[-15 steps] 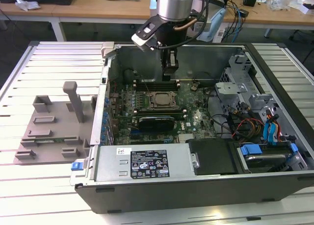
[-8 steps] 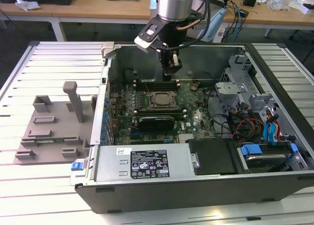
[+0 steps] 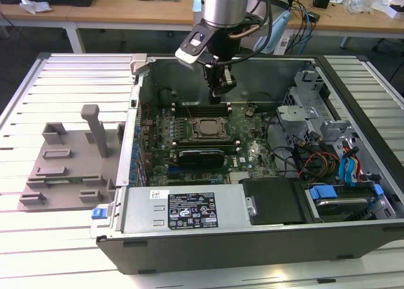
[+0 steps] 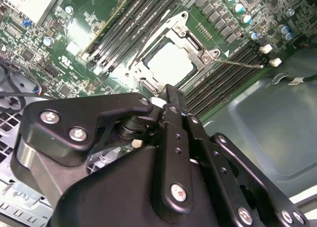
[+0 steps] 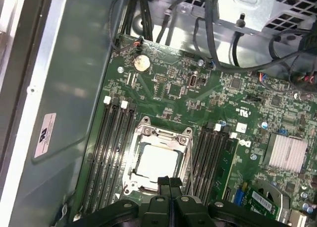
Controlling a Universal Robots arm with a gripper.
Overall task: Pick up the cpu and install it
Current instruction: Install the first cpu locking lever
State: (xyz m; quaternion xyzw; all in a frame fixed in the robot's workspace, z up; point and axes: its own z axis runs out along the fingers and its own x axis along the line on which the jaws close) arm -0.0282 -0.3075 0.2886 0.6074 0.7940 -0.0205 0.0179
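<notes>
The cpu, a pale silver square, lies flat in the socket frame on the motherboard. It is probably light, stiff and fragile, and best held by opposite edges. The gripper hovers just above it, fingers pressed together and empty. The exterior view adds a grey tray outside the case, on the exterior view's left.

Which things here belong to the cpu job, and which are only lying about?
Belong to the job:
cpu, lying in the socket frame
hand, above it

Lying about:
grey tray, outside the case
round battery
silver finned block
</notes>
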